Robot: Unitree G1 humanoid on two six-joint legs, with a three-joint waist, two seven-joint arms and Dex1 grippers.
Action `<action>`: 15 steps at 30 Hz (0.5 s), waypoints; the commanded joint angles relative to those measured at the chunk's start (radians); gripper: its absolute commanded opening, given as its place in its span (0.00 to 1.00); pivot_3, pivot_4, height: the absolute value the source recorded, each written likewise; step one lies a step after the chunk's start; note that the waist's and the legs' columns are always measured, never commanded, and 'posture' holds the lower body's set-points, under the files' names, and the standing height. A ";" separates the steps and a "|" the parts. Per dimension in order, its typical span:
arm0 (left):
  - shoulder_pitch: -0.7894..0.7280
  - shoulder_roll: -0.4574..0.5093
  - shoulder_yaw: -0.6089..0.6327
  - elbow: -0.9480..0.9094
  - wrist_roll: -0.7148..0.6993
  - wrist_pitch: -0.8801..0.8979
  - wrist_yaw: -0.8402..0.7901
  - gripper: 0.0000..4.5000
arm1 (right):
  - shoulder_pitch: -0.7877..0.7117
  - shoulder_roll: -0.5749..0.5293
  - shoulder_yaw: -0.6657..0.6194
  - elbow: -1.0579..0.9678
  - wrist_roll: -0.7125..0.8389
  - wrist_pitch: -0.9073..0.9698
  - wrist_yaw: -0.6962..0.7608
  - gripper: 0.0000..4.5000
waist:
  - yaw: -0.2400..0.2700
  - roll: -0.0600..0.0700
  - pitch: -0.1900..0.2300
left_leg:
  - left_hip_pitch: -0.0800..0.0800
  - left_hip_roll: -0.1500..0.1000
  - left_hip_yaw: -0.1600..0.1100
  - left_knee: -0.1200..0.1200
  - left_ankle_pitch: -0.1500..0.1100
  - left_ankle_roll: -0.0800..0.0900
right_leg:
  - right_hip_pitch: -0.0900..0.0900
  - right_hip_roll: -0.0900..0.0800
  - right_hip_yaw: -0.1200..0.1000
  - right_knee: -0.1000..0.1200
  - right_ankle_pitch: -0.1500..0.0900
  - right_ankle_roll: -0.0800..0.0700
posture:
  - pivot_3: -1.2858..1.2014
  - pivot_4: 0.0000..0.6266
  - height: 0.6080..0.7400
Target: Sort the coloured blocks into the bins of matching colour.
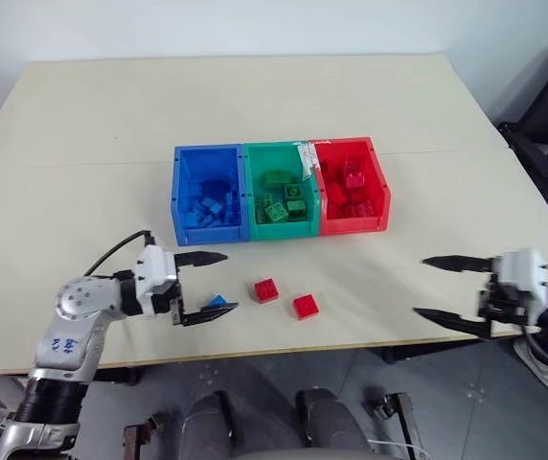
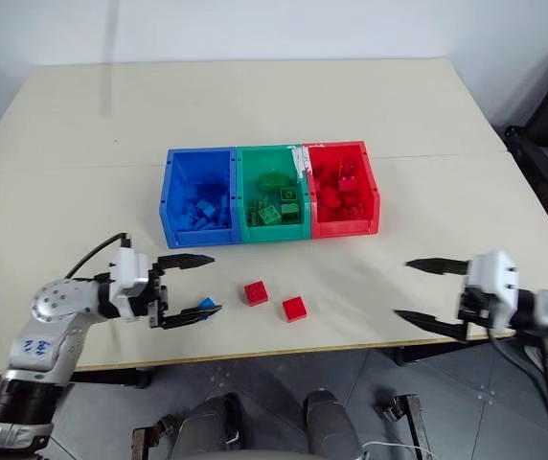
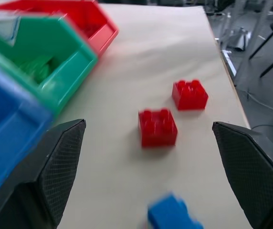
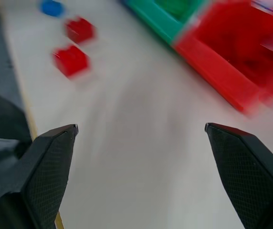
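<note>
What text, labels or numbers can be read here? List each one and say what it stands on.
No text can be read.
White tag between the green bin and the red bin: any print on it is too small to read.
Left forearm: small blue marks, too blurred to read.

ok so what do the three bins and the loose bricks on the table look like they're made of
Bins: apparently moulded plastic, with thin rigid walls, uniform blue, green and red colour and a slight sheen. Red bricks and blue brick: likely hard glossy plastic, with crisp studs and saturated colour. Table: pale matte top, perhaps laminate.
</note>
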 commanded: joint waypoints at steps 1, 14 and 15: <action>0.052 0.024 0.056 -0.025 -0.031 -0.014 -0.021 1.00 | -0.082 0.027 0.127 -0.046 -0.013 0.069 0.008 0.99 | 0.003 0.000 0.000 | 0.000 0.000 0.000 0.000 0.000 0.000 | 0.000 0.000 0.000 0.000 0.000 0.000 | 0.52 0.24 1.00; 0.216 0.034 0.161 -0.132 -0.033 -0.066 0.024 1.00 | -0.322 0.241 0.508 0.102 -0.257 0.070 -0.049 0.99 | 0.010 0.000 0.000 | -0.002 0.000 0.001 -0.001 -0.002 -0.002 | -0.003 -0.001 -0.002 0.000 -0.002 -0.003 | 0.52 0.24 1.00; 0.220 0.034 0.160 -0.142 -0.034 -0.061 0.028 1.00 | -0.323 0.244 0.511 0.113 -0.266 0.063 -0.052 0.99 | 0.009 0.000 0.000 | -0.002 0.000 0.002 -0.001 -0.002 -0.002 | -0.003 -0.001 -0.002 0.000 -0.002 -0.003 | 0.52 0.24 1.00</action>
